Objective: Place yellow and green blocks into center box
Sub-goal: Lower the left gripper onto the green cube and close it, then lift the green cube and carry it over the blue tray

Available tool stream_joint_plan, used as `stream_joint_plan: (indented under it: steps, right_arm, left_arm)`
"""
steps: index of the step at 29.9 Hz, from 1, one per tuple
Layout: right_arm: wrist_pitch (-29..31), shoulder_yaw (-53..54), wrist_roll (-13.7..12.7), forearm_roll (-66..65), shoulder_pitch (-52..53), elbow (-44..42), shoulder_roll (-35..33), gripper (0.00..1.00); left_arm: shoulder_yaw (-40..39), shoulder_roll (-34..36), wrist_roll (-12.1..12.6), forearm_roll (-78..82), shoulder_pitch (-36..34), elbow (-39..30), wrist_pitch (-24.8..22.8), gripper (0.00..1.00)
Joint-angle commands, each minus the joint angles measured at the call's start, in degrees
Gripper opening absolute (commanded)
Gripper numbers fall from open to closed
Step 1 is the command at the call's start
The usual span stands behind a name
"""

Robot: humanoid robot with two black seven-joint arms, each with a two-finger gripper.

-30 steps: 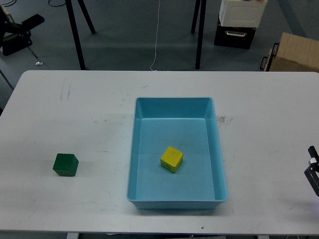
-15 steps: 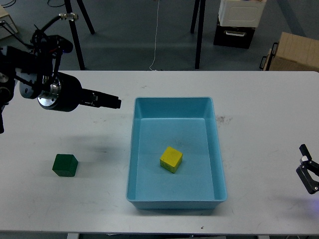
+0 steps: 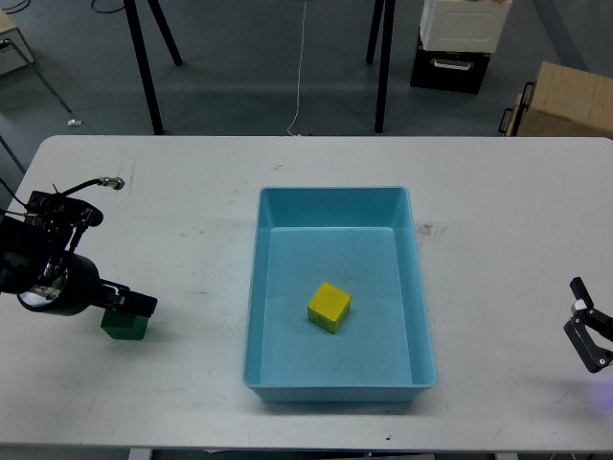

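Note:
The yellow block (image 3: 329, 307) lies inside the blue box (image 3: 266, 287) at the table's center. The green block (image 3: 123, 327) sits on the white table at the left, partly covered from above. My left gripper (image 3: 136, 304) is low at the block's top edge, dark and seen end-on, so I cannot tell its fingers apart. My right gripper (image 3: 585, 335) is at the far right edge of the table, open and empty, well away from both blocks.
The white table (image 3: 192, 192) has faint scuff marks. Beyond its far edge are black stand legs (image 3: 385, 67), a black-and-white case (image 3: 458, 43) and a wooden cabinet (image 3: 565, 101) on the floor.
My left arm has swung down and left, from above the table near the box to the green block. The right gripper has shifted slightly. Both blocks have stayed put.

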Motion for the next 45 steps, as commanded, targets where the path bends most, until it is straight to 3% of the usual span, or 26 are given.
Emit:
stream_joint_plan:
  steps: [1, 20, 23, 24, 28, 30, 34, 38, 45]
  right_arm:
    - [0.00, -0.19, 0.05, -0.04, -0.07, 0.01, -0.02, 1.00]
    - [0.00, -0.02, 0.05, -0.04, -0.59, 0.01, -0.11, 1.00]
    - [0.00, 0.16, 0.05, -0.04, -0.86, 0.01, -0.20, 1.00]
    - [0.00, 0.25, 0.05, -0.04, -0.95, 0.01, -0.20, 1.00]
    - [0.00, 0.16, 0.05, -0.04, -1.03, 0.01, -0.29, 1.00]
    - [0.00, 0.16, 0.05, -0.04, -1.03, 0.01, -0.29, 1.00]
    - [0.00, 0.16, 0.05, -0.04, -1.03, 0.01, -0.28, 1.00]
    - [0.00, 0.07, 0.05, -0.04, -1.12, 0.01, -0.29, 1.00]
    - [0.00, -0.02, 0.05, -0.04, -1.12, 0.01, -0.20, 1.00]
  left_arm:
    - [-2.09, -0.11, 0.02, 0.19, 1.76, 1.08, 0.00, 1.00]
    - [-3.49, -0.81, -0.25, 0.54, 7.65, 4.25, 0.00, 0.98]
    - [-4.99, -0.81, -0.16, 2.03, 8.53, 4.16, 0.00, 0.88]
    - [-5.43, -0.81, 0.01, 2.30, 8.79, 4.08, 0.00, 0.80]
    - [-5.61, -0.81, 0.63, 4.75, 8.88, 3.81, 0.00, 0.21]
    - [-5.61, -0.72, 1.07, 6.34, 8.97, 3.81, 0.00, 0.02]
    - [-6.39, -0.02, 0.90, 5.46, 8.18, 2.15, 0.00, 0.02]
    - [-13.06, 2.17, 0.63, 2.93, 6.52, 1.00, 0.00, 0.02]
    - [-13.52, -0.80, 0.37, -2.88, -6.30, 0.82, 0.00, 0.01]
